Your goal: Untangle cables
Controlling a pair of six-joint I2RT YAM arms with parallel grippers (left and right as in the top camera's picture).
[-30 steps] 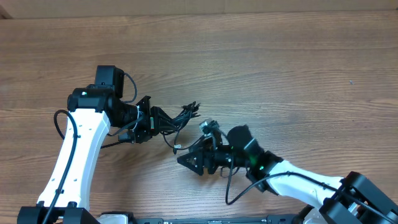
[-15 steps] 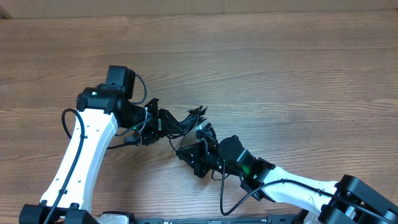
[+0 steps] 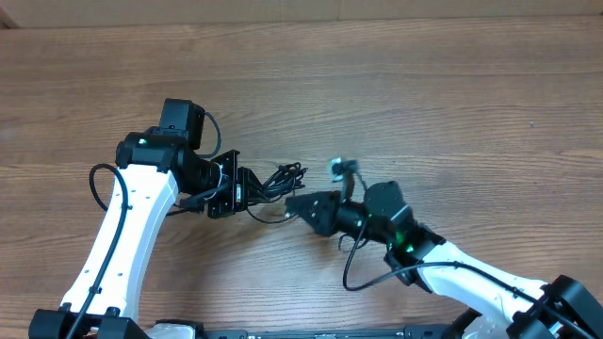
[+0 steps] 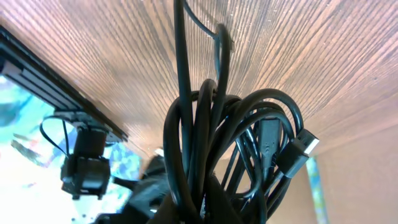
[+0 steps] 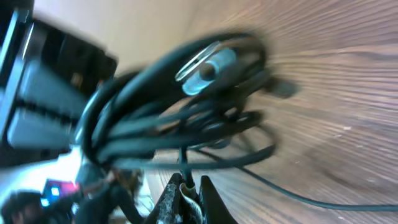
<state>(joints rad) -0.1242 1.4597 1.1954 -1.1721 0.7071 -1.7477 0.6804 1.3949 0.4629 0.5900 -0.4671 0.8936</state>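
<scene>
The cables (image 3: 283, 176) form a tangled black bundle held well above the wooden table, between the two arms. My left gripper (image 3: 247, 191) is shut on the bundle's left side. In the left wrist view the loops (image 4: 217, 130) rise from the left gripper (image 4: 199, 210), and one black plug (image 4: 298, 152) sticks out on the right. My right gripper (image 3: 292, 206) is shut on one thin strand at the bundle's lower right. In the blurred right wrist view that strand (image 5: 183, 163) runs up from the right gripper (image 5: 186, 190) to the bundle (image 5: 168, 124), with a silver plug (image 5: 200, 61) above.
Bare wooden table (image 3: 424, 104) lies on all sides. A loose strand (image 5: 298, 198) trails across the wood to the right. The left arm's white link (image 3: 127, 226) stands at the left, and the right arm (image 3: 443, 264) reaches in from the lower right.
My right gripper went from open to shut on a strand and moved forward and up. The left gripper carried the bundle a little to the right, then held still.
</scene>
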